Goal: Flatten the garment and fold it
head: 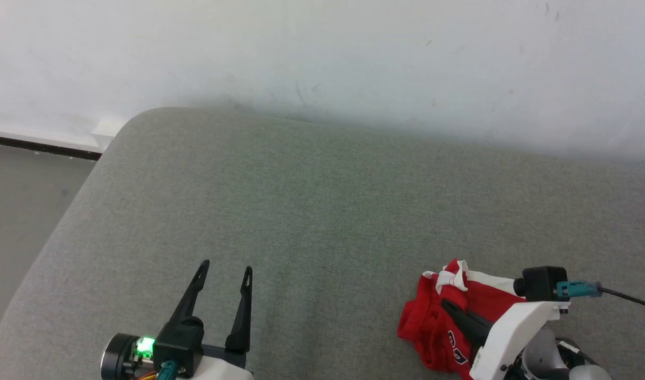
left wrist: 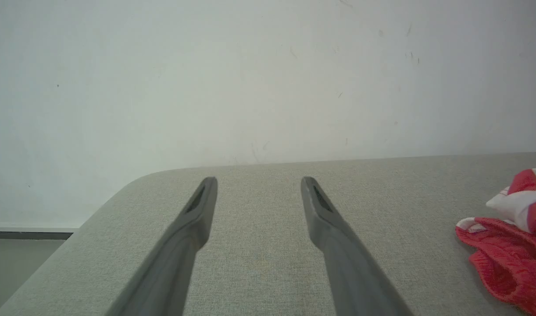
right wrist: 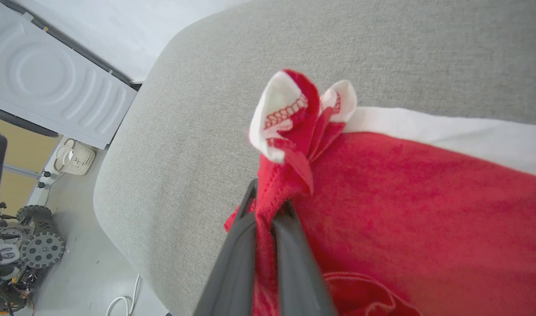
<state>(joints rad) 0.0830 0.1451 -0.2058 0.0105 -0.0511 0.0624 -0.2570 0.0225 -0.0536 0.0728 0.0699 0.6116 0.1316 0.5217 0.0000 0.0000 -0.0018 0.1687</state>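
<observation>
Planner: Position first. Where are the red basketball shorts (head: 433, 327)?

Spotter: Bunched in a heap at the near right of the grey fabric-covered tabletop (head: 322, 211). Only the right part lies smooth.

Planner: And the right claw (right wrist: 268, 206)?

Spotter: In the heap. Its fingers are pressed together on a ridge of red cloth, just below a hem corner (right wrist: 285, 109) with white trim that sticks up past the tips.

Planner: The left claw (head: 226, 266)?

Spotter: Spread wide and holding nothing, over bare cover at the near left. The shorts lie off to its right, well apart from it. In its own wrist view they sit at the right edge.

Planner: Any long axis to work with?

Spotter: Not for the heap as a whole. It's too crumpled to tell the waistband from the legs. One white stripe (right wrist: 448, 131) does run straight from the pinched corner toward the robot's right.

Planner: Then the right arm is plainly the nearer one, since it's on the cloth. I'd judge the left arm has to cross rightward over the bare cover to take a second corner. After that the two can draw apart along that stripe line. Cloth this thin could slip from a pinch.
</observation>
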